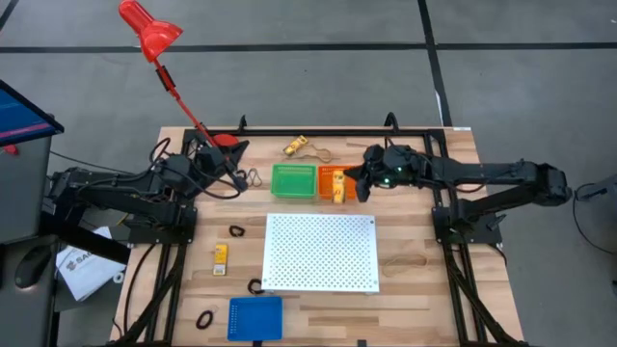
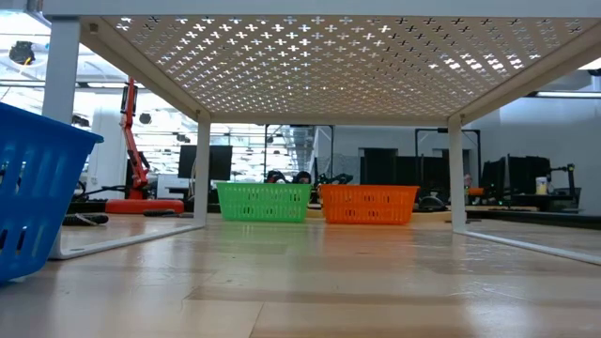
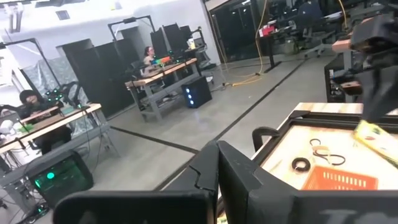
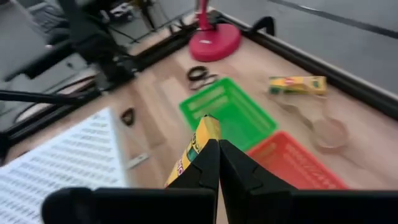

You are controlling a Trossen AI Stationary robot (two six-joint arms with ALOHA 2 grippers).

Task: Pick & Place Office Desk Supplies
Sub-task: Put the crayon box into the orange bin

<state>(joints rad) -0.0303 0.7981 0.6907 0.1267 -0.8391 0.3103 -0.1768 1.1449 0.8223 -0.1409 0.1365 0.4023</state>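
Right pincer (image 4: 214, 149) is clamped on a yellow little block (image 4: 198, 144), hovering over the orange tray (image 1: 335, 180) beside the green tray (image 1: 294, 180). Left pincer (image 1: 234, 173) is clenched empty near the lamp base. Another yellow block (image 1: 221, 255) sits on open tabletop (image 1: 424, 280), left of the white board (image 1: 321, 253).
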